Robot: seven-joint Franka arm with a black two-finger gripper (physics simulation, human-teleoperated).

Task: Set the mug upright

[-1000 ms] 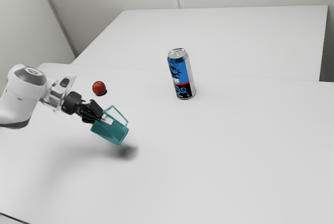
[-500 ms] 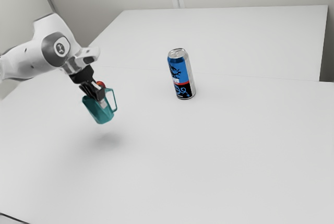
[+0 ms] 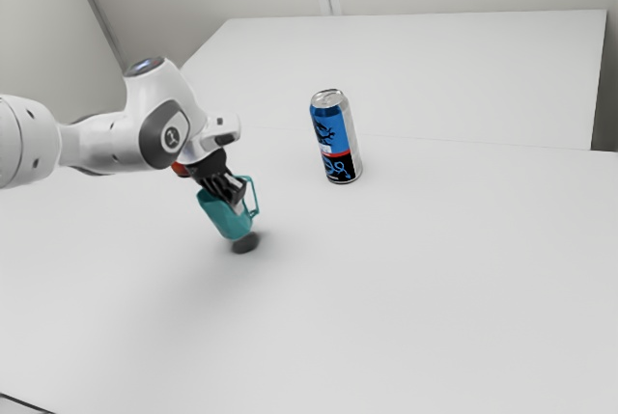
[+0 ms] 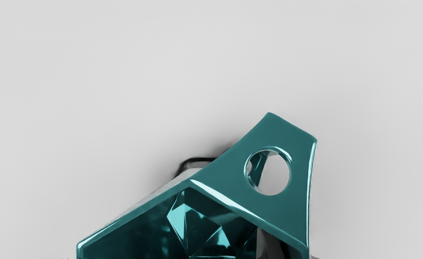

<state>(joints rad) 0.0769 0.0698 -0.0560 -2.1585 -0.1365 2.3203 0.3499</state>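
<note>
Mug (image 3: 224, 216) and gripper (image 3: 233, 198) meet in the exterior view at the mug's rim end, with the fingers clamped on its wall and the base pointing down and away from the hand. Its long axis slants, mouth toward the exterior view's left, base toward the exterior view's right, so it is leaning rather than upright. The handle (image 3: 254, 199) faces the exterior view's right. The mug is over the table (image 3: 415, 289), on the near side of the faint seam and well apart from the far right corner; a dark shadow lies close by the base, though whether they touch I cannot tell. The coming move likely turns on that slant: swing the base under the mouth, then bring it flat onto the surface. Letting go while it leans could tip it over. The can (image 3: 336, 139) stands upright just before the seam, well clear of the mug, and the red ball (image 3: 181, 170) is partly behind the hand; neither seems to block a straight lowering. In the wrist view the open mouth faces the camera, the handle jutting from one corner, pale tabletop beyond.
</note>
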